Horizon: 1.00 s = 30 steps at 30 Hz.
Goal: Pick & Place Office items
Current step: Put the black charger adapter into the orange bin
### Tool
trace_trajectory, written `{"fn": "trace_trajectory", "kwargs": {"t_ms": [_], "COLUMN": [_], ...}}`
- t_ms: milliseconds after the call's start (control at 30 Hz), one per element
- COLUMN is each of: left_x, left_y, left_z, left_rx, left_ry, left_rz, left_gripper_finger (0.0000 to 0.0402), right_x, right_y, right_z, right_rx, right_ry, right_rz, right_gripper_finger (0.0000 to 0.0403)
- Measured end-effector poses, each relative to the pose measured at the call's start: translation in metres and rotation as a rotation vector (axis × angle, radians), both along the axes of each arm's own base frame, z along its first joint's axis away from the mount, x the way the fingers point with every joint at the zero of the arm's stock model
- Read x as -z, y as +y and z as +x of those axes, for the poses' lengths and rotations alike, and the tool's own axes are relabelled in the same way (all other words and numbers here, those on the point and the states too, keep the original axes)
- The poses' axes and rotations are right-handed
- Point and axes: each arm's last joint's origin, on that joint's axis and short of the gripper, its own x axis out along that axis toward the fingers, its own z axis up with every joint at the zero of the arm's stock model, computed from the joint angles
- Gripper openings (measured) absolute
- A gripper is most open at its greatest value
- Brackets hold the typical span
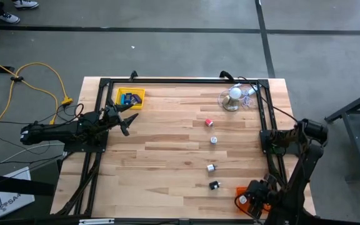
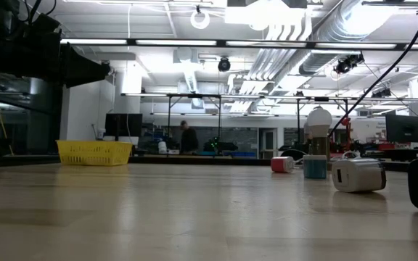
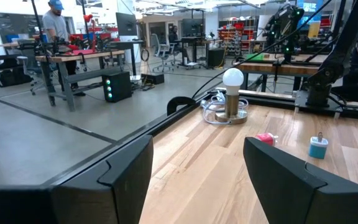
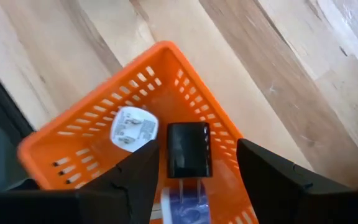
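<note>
The right gripper (image 4: 191,186) is hanging over the orange tray (image 4: 98,106) at the near right corner of the table (image 1: 167,156), its fingers spread and holding nothing. A black piece (image 4: 188,149) and a white piece (image 4: 133,129) are lying in this tray. The left gripper (image 1: 127,119) is waiting released beside the yellow tray (image 1: 130,96). Four small pieces are lying in a row on the table: red (image 1: 209,122), teal-white (image 1: 213,140), white (image 1: 210,167), black (image 1: 214,185).
</note>
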Motion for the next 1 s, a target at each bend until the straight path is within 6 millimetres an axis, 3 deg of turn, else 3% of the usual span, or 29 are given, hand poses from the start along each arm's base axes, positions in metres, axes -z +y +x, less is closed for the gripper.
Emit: {"fn": "trace_trajectory", "kwargs": {"t_ms": [467, 1000], "left_x": [0.000, 0.000], "left_y": [0.000, 0.000], "left_z": [0.000, 0.000], "left_rx": [0.000, 0.000], "left_ry": [0.000, 0.000], "left_rz": [0.000, 0.000], "left_gripper_finger": [0.0243, 0.0243], "right_x": [-0.006, -0.028], "right_y": [-0.008, -0.034], "right_z": [0.017, 0.075], "right_rx": [-0.025, -0.292], "right_ry": [-0.006, -0.108], "right_rz": [0.008, 0.032], "right_gripper_finger": [0.0203, 0.0203]}}
